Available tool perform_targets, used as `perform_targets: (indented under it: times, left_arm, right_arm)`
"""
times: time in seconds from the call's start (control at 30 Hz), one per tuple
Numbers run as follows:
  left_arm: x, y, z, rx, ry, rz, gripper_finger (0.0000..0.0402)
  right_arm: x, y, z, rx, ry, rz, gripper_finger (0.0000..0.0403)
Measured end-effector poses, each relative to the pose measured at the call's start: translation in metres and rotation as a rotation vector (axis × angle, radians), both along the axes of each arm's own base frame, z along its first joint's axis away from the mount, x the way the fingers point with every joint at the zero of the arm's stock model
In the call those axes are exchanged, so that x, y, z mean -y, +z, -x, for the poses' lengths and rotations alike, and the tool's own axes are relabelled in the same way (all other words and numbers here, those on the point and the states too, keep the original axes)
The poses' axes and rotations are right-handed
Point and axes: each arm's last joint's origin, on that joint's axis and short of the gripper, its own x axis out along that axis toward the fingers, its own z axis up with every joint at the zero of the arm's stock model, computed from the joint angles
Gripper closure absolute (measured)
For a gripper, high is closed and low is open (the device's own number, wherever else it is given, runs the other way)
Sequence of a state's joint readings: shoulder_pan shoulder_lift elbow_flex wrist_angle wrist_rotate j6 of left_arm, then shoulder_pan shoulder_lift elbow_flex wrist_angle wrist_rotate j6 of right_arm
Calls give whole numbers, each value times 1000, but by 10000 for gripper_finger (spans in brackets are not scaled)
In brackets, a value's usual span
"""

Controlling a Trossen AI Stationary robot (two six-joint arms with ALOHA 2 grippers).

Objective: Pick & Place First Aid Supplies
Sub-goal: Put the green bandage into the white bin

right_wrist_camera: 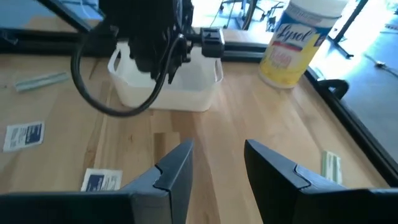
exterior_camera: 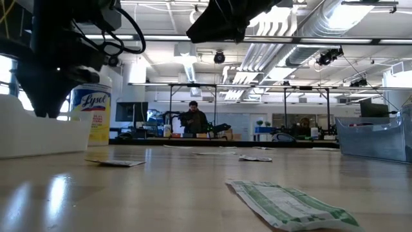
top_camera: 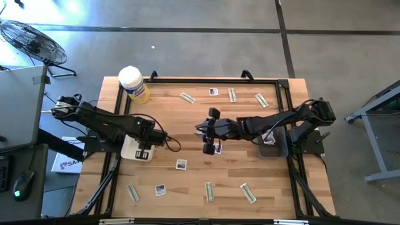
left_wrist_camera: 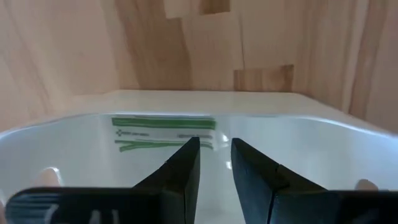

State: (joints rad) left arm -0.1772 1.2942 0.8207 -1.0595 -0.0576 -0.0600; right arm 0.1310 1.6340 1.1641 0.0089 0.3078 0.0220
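Over the white bin (top_camera: 139,149), the left end effector (left_wrist_camera: 214,163) hangs with fingers parted and empty, a strip (left_wrist_camera: 165,131) lying inside below it. The right end effector (top_camera: 210,133) waits released mid-tabletop (top_camera: 187,187) above a white packet (top_camera: 218,149), likely next.

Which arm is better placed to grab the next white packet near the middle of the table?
Probably the right: its open, empty claw hovers over the middle, right by a white packet. The left claw is over the white bin.
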Motion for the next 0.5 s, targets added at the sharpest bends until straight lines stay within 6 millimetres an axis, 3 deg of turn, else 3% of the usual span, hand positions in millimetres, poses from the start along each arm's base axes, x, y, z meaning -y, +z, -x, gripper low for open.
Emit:
perform_targets:
  times: [0.37,0.5]
  left_arm:
    - [2,-19,-11,-89,-3,-17,314]
    - [2,-17,-14,-81,-4,-16,314]
  right_arm:
    - [0,-1,0,-6,11,-3,265]
    - [-1,-5,2,-48,12,1,265]
